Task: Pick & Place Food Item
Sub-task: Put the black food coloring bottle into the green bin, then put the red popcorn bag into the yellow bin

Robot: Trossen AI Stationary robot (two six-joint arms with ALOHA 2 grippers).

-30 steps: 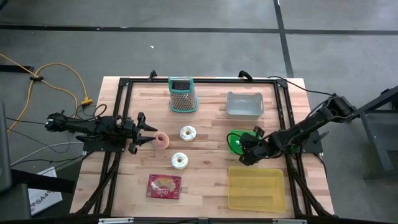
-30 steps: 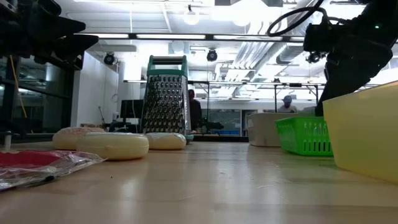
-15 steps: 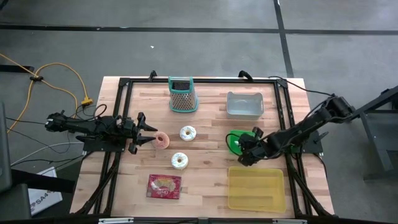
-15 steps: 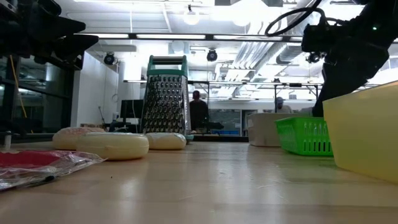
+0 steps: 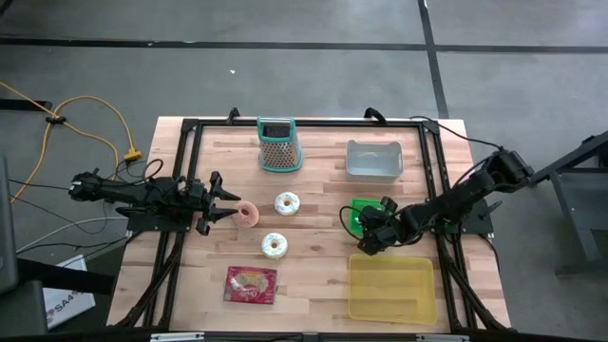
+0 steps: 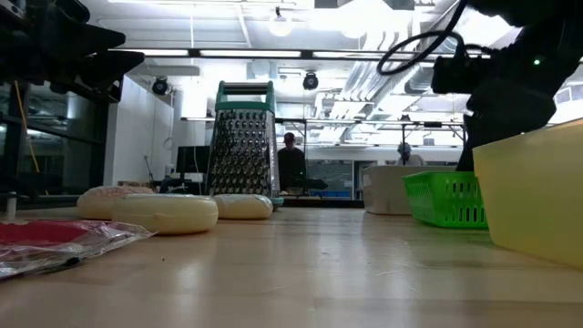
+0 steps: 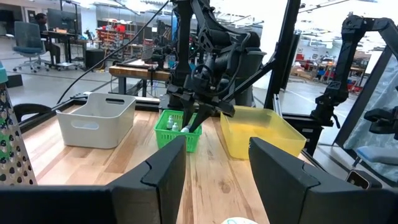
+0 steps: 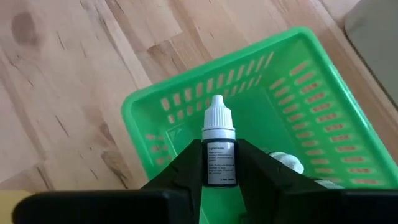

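Note:
My right gripper (image 8: 219,150) is shut on a small dropper bottle (image 8: 219,155) with a white cap and hangs over the green basket (image 8: 292,118), which stands right of the table's middle (image 5: 353,215). At the table's left, my left gripper (image 5: 224,211) waits open and level beside a pink donut (image 5: 248,213). Two white donuts (image 5: 287,202) (image 5: 275,246) and a red packet (image 5: 252,284) lie flat on the wood. My right gripper pinches the bottle's labelled body (image 8: 219,167) between its two fingers (image 8: 188,163). The fingers slant down from the table's right side and lie along the bottle. The white cap (image 8: 218,118) sticks out past the fingertips, and the bottle is clear of the basket.
A yellow bin (image 5: 391,288) stands just near of the basket, and a grey bin (image 5: 374,160) stands far of it. A box grater (image 5: 279,144) stands at the far middle. Small white items (image 8: 287,163) lie in the basket. A black frame (image 5: 186,171) rims the table.
My right gripper, with the bottle in its hold, has moved a little toward the table's left edge and sunk slightly toward the green basket. The bottle stays in the same pose between the fingers.

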